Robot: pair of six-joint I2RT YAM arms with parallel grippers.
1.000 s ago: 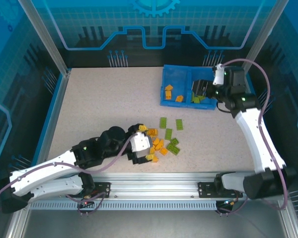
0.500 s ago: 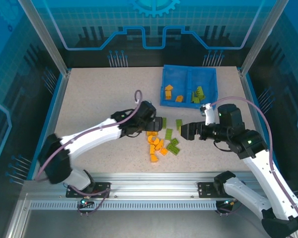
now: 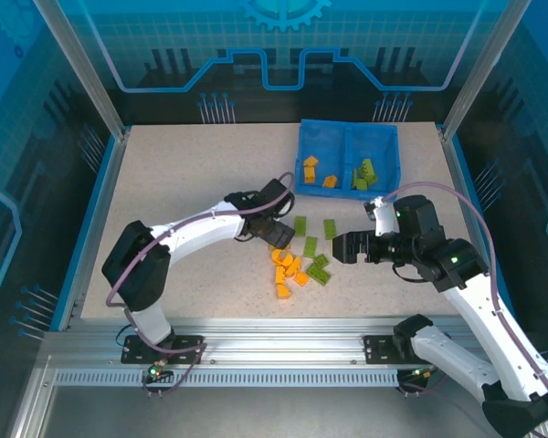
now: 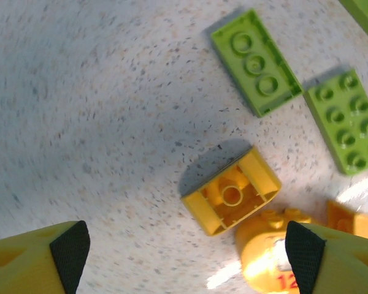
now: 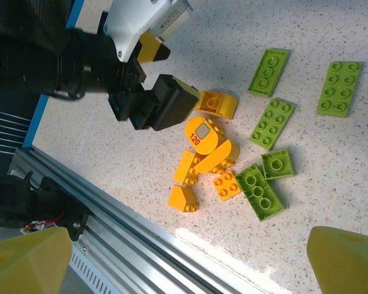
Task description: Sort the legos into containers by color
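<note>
Legos [image 3: 297, 265] lay clustered on the surface [image 3: 178, 178]; left hand [image 3: 279, 237] hung wide open, empty, above them, right hand [image 3: 341, 247] likewise alongside.

- Speckled beige table [image 3: 183, 182].
- Blue tray [image 3: 324, 137] sits at its far right.
- Loose orange and green legos [image 3: 310, 245] lie clustered near the middle front, several touching.

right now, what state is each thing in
left pincer, open, empty
right pincer, open, empty
orange brick, upside down on the table, below left pincer, ungripped
blue tray, orange legos in left compartment, green legos in right
loose legos, mixed on the table, unsorted
</note>
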